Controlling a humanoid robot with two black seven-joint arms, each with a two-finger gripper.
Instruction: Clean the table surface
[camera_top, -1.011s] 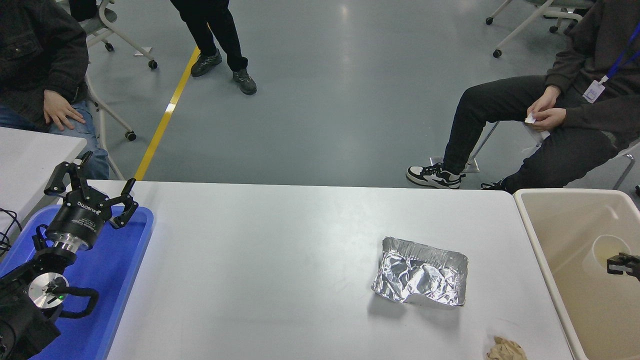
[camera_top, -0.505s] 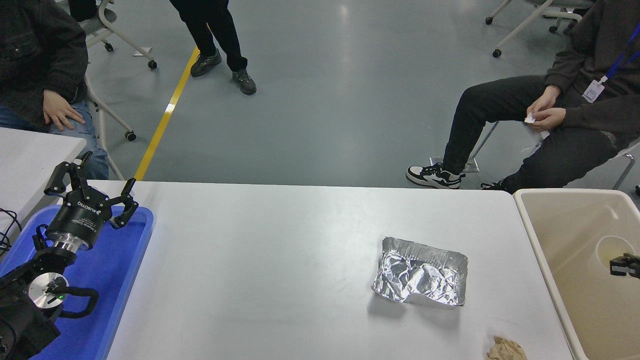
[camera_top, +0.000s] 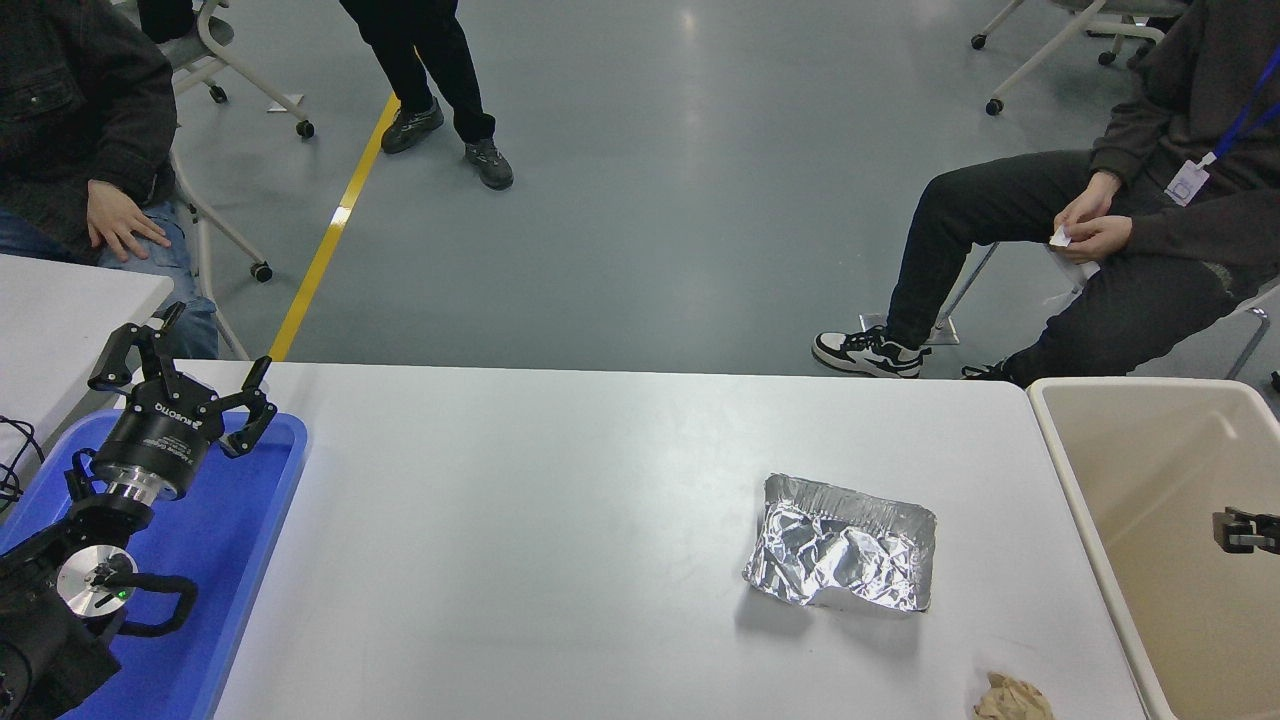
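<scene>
Right tool (camera_top: 1240, 530) stays nearly still at right frame edge, only tip visible over beige bin (camera_top: 1090, 480); grip state cannot tell. Cup seen in bin earlier now gone from view. Left tool (camera_top: 185, 375) parked over blue tray (camera_top: 270, 500), fingers spread. White surface (camera_top: 520, 540) lies left of right tool, carrying crumpled foil tray (camera_top: 840, 545) and brown paper wad (camera_top: 1012, 697).

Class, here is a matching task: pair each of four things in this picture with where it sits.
Things:
1. foil tray
2. crumpled brown paper
3. left gripper
4. right gripper

Places:
A. over the beige bin
B. table's near edge, bottom right
C. above the blue tray
D. right half of the table

Pairs: 1-D, 2-B, 3-C, 4-A
</scene>
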